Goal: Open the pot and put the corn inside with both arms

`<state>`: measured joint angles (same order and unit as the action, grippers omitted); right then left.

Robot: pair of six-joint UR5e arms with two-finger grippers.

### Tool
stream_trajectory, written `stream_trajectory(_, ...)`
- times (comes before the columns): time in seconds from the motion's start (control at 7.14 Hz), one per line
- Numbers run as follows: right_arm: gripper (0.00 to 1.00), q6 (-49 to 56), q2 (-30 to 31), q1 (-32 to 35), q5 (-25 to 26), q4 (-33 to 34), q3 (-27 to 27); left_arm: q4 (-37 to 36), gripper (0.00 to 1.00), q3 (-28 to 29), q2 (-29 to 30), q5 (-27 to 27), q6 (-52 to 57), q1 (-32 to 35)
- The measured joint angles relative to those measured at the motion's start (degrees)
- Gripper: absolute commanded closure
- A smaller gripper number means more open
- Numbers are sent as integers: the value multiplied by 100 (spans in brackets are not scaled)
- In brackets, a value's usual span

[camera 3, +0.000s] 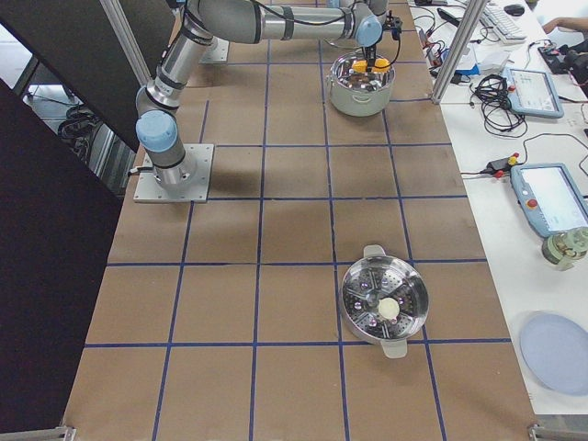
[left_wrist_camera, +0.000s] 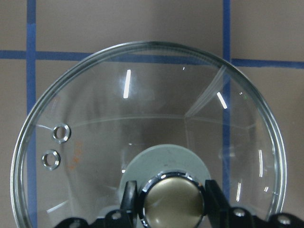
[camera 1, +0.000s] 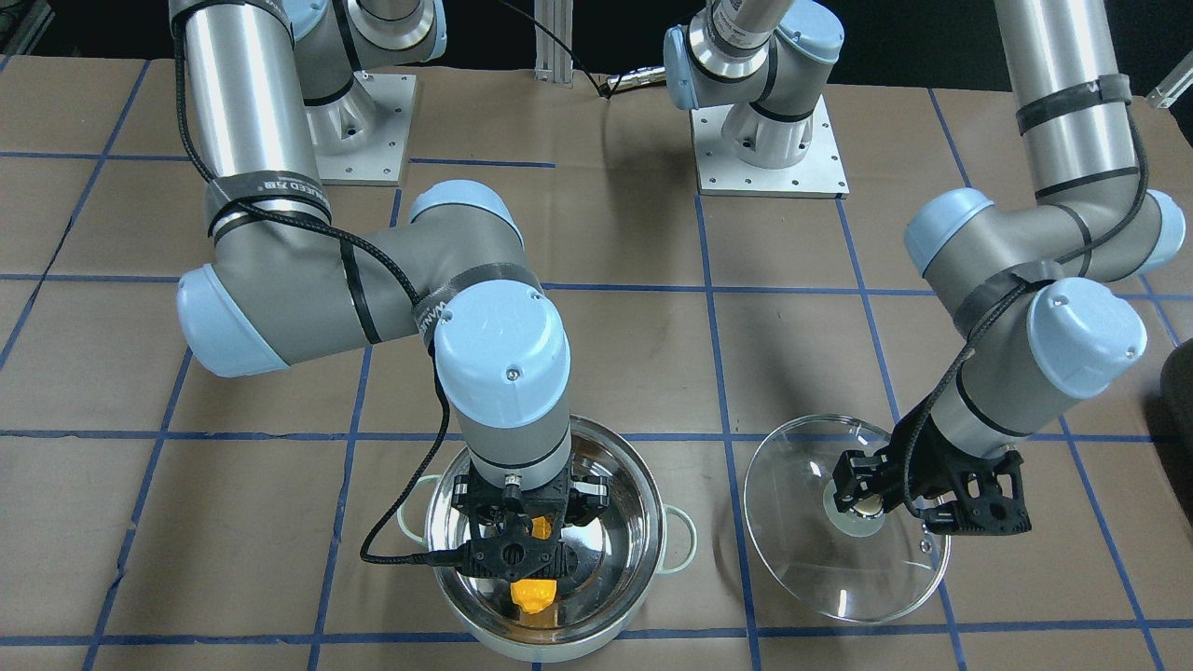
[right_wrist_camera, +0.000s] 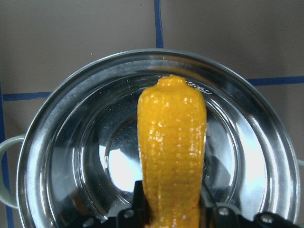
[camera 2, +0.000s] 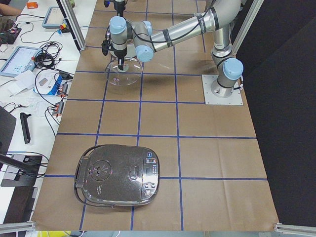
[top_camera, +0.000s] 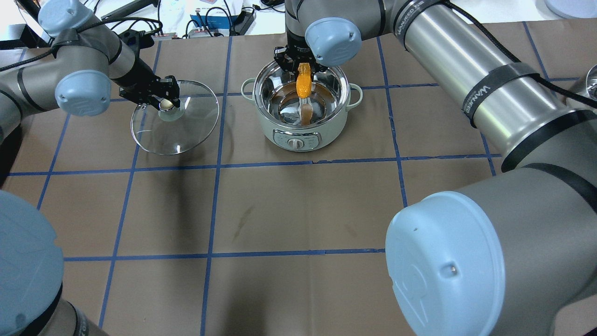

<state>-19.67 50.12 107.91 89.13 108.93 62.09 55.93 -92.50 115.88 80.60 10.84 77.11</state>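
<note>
The steel pot [camera 1: 643,522] stands open on the brown paper; it also shows in the overhead view [top_camera: 298,135], the right wrist view [right_wrist_camera: 71,156] and the exterior right view [camera 3: 360,96]. My right gripper [camera 1: 522,550] is shut on the yellow-orange corn [camera 1: 533,593] and holds it level over the open pot. The corn also shows from overhead [top_camera: 303,84] and in the right wrist view [right_wrist_camera: 172,156]. My left gripper [top_camera: 165,103] is shut on the knob of the glass lid [top_camera: 186,126], which is held in the air above the table beside the pot. The lid also shows in the left wrist view [left_wrist_camera: 142,109].
A dark rice cooker [camera 2: 118,175] lies at the table's left end. A steel steamer pot [camera 3: 384,308] stands at the right end. A blue plate [camera 3: 556,354] and a jar [camera 3: 570,246] sit on the side bench. The arm bases [camera 1: 769,140] are at the robot's side.
</note>
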Motion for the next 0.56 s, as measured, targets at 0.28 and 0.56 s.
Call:
stream_trajectory(0.28,69,68,-184,39,18,365,236,-279,0,-112,234,1,-62,-25)
stream_trajectory(0.56,3,179,-322,44,40,620,415,-233,0,-37,241,56,-248,-6)
